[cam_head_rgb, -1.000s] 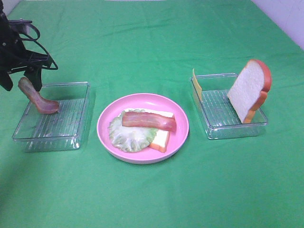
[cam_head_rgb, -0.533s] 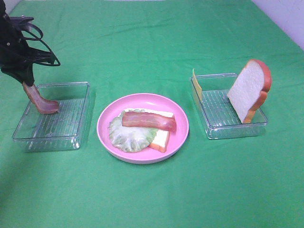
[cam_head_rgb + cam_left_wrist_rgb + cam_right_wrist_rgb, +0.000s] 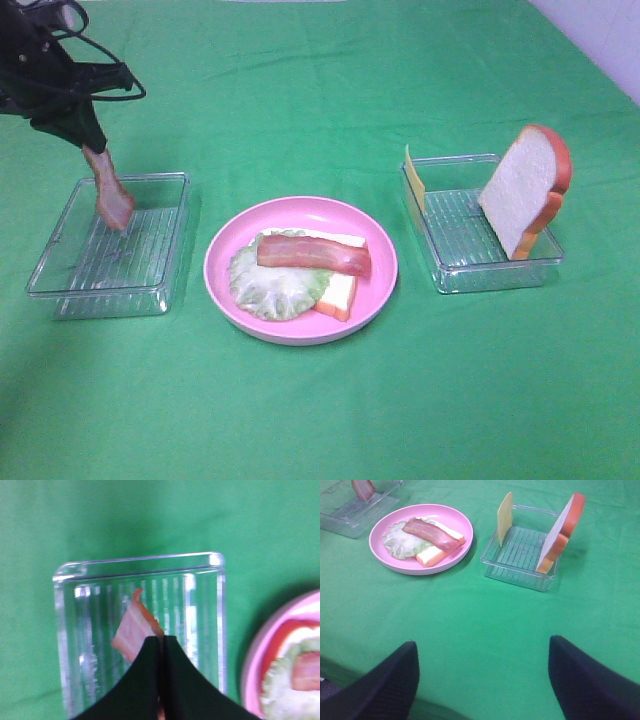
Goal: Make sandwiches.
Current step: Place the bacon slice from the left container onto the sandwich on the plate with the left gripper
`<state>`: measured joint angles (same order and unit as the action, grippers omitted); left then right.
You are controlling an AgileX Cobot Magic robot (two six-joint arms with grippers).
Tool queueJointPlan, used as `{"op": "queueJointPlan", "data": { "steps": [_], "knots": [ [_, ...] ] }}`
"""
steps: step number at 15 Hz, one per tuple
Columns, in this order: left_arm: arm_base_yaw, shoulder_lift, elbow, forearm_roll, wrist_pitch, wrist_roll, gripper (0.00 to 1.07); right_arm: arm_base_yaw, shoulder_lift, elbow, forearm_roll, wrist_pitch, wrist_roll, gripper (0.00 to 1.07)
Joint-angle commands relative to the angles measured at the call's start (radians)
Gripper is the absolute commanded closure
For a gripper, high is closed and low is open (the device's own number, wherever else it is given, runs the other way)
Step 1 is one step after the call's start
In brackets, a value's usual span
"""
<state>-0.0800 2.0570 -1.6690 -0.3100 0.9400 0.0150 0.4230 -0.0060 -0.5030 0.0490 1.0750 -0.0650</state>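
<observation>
Sandwich stack (image 3: 305, 270), only partly built, lies on the round pink plate (image 3: 222, 262) in the middle of the green bench (image 3: 320, 420); its base is a bread slice (image 3: 340, 293) with orange-brown crust; a pale green lettuce leaf (image 3: 262, 285) overlaps that slice and spreads over the plate's left half; one bacon strip (image 3: 312, 255) lies flat across the top.

Left of the plate in the high view stands the left tray (image 3: 110, 298), clear and ribbed; above its far part the left hand (image 3: 90, 143) is clenched on the upper end of the held bacon strip (image 3: 112, 195), which hangs tilted within the tray's outline; whether its lower tip touches the tray floor cannot be told; the left wrist view shows the black fingers (image 3: 145, 680) pressed together, with the strip's pink and orange end jutting beyond them over the ribs.

Right of the plate stands the right tray (image 3: 500, 275); a thin yellow cheese slice (image 3: 414, 180) stands upright against the wall nearest the plate; the upright bread slice (image 3: 520, 190) stands on edge at the opposite end, tilted, its white face toward the plate; the two are well apart.

The right hand (image 3: 482, 642) is released; its dark fingers (image 3: 385, 685) are spread wide over bare bench with nothing between them, on the near side of the plate and the right tray.
</observation>
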Motion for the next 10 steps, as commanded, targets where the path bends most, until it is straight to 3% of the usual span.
{"op": "queueJointPlan", "data": {
  "steps": [1,5,8,10],
  "knots": [
    [-0.004,-0.032,-0.005,-0.25,-0.002,0.144,1.07,-0.001,-0.007,-0.001,0.001,-0.014,-0.006,0.38],
    [-0.037,-0.034,-0.005,-0.589,0.019,0.307,1.07,-0.001,-0.007,-0.001,0.001,-0.014,-0.006,0.38],
    [-0.152,-0.018,-0.005,-0.653,0.019,0.408,1.07,-0.001,-0.007,-0.001,0.001,-0.014,-0.006,0.38],
    [-0.233,0.018,-0.005,-0.666,0.014,0.41,1.07,-0.001,-0.007,-0.001,0.001,-0.014,-0.006,0.38]
  ]
}}
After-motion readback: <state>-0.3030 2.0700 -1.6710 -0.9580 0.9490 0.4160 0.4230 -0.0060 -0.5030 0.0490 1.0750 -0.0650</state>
